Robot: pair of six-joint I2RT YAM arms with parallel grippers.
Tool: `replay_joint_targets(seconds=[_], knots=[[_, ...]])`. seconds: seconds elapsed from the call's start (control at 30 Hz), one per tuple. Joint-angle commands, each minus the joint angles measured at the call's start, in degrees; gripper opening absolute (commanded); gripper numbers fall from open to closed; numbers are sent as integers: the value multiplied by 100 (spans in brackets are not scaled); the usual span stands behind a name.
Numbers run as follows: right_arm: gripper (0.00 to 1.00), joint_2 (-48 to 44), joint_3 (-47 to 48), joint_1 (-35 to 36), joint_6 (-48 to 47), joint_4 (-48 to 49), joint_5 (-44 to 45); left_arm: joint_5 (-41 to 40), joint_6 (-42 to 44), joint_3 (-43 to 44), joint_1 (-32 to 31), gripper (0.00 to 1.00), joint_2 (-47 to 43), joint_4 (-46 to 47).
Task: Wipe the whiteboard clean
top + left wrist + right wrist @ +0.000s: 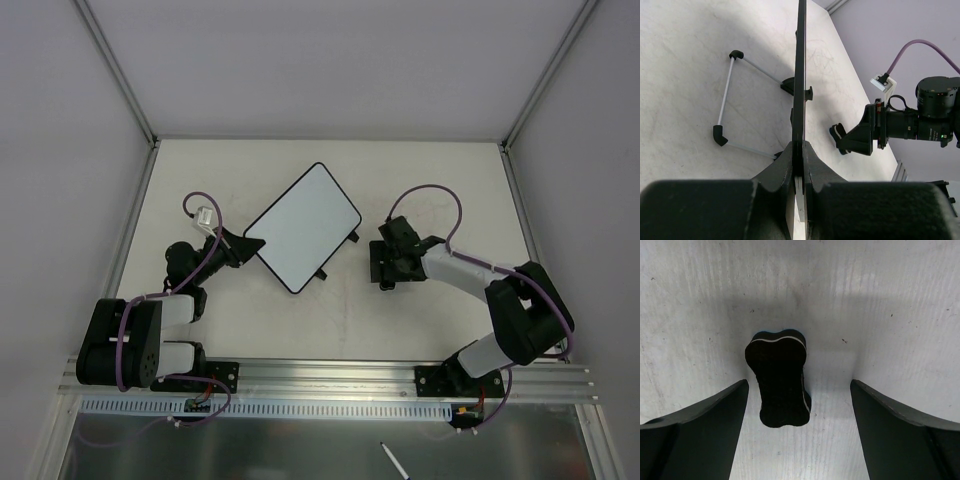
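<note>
The whiteboard [302,225] sits skewed at mid-table, white-faced with a thin black rim and two black tabs on its near-right edge. My left gripper [247,243] is shut on its left corner. The left wrist view shows the whiteboard [800,75] edge-on, pinched between the left gripper's [801,150] jaws and standing on the table on its stand. A small black bone-shaped eraser [779,382] lies on the table between the fingers of my right gripper [799,390], which stands open and touches neither side of it. In the top view the right gripper [388,265] hovers right of the board.
A thin white-rod frame with black corner pieces [726,100] stands out from one face of the board. A pen [395,462] lies on the metal shelf below the aluminium rail [330,375]. Walls and corner posts [115,70] enclose the table.
</note>
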Motion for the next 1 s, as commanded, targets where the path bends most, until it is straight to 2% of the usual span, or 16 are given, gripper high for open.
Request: replay_joint_targets(seconds=[0.0, 0.13, 0.27, 0.47, 0.63, 0.73, 0.77, 0.97], knots=[[87, -250, 62, 3, 13, -75, 110, 129, 453, -50, -22, 5, -69, 192], [88, -407, 54, 3, 22, -83, 75, 112, 462, -59, -22, 11, -96, 166], [88, -469, 36, 3, -13, -66, 66, 85, 444, -59, -13, 25, -122, 157], [88, -557, -96, 3, -40, 57, 31, 85, 444, -59, -13, 32, -158, 131], [88, -680, -166, 3, -66, 110, -22, 59, 479, -59, -13, 44, -193, 52], [88, -943, -236, 12, -119, 206, -13, -80, 497, -68, -13, 59, -254, -27], [88, -1040, -306, 3, -162, 233, -5, -160, 505, -77, 4, 68, -289, -193], [88, -1856, -439, 3, -277, 268, 145, -319, 532, -112, 127, 90, -623, -467]])
